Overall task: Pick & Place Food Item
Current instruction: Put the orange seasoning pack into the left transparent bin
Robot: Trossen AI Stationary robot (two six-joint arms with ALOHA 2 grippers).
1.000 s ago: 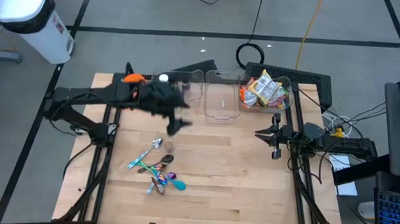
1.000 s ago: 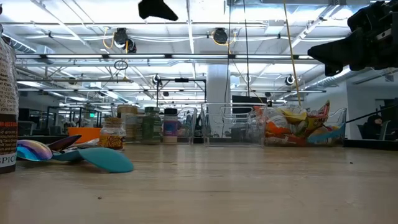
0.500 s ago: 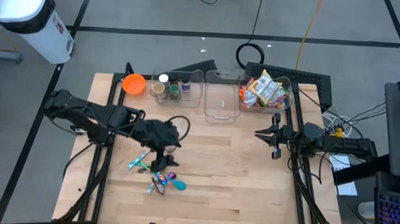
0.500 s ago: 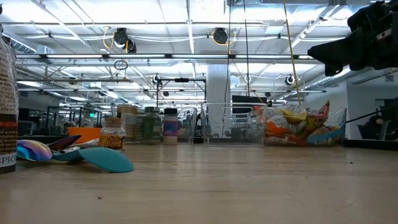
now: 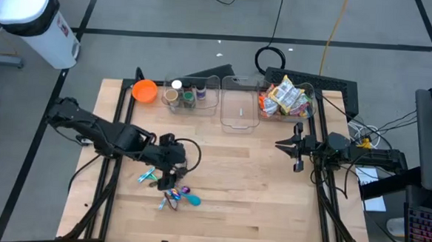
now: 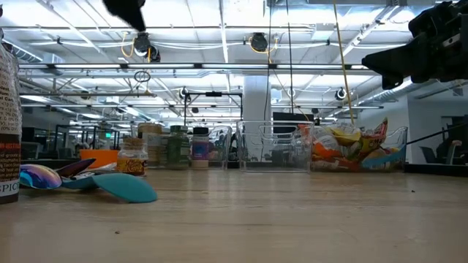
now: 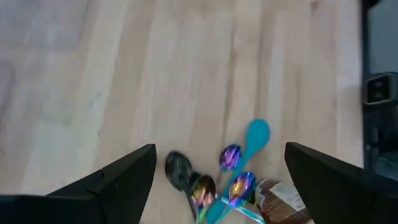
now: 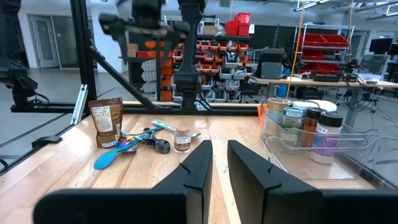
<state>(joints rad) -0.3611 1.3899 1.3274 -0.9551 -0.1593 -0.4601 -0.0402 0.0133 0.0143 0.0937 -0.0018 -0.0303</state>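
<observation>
Left gripper (image 5: pixel 170 179): fingers spread wide, holding nothing; hangs above the clutter at the table's left-front, pointing down at it.
Directly under it: spoons (image 7: pixel 231 183), one teal (image 5: pixel 191 198), one black, the rest iridescent; a brown packet (image 7: pixel 281 203) just beside them, partly out of the wrist view.
Small jar (image 8: pixel 182 140): just beside the spoon pile in the right wrist view; hidden under the arm from above.
Right gripper (image 5: pixel 285 145): fingers nearly together, nothing between them; parked at the table's right edge, well apart from the pile.
Task item: not certain which. Likeliest the brown packet or small jar below the left gripper. More food sits well behind it: snack bags in the right bin (image 5: pixel 285 97), spice jars in the left bin (image 5: pixel 190 94).
Middle bin (image 5: pixel 239 107): clear, nothing in it; probable drop spot, my guess.
Step in hand: judged as lining up over the pile before descent.
Doing it well: centre the fingers on the food item alone, keep them off the spoon handles; come straight down, close only once both fingers flank it; lift slowly so no spoon rides along.
Risk: crowded pile, easy to snag a spoon.
Writing: "SPIC" on the label of a jar (image 6: pixel 9 124) at the low view's edge; packet print too small to read.
</observation>
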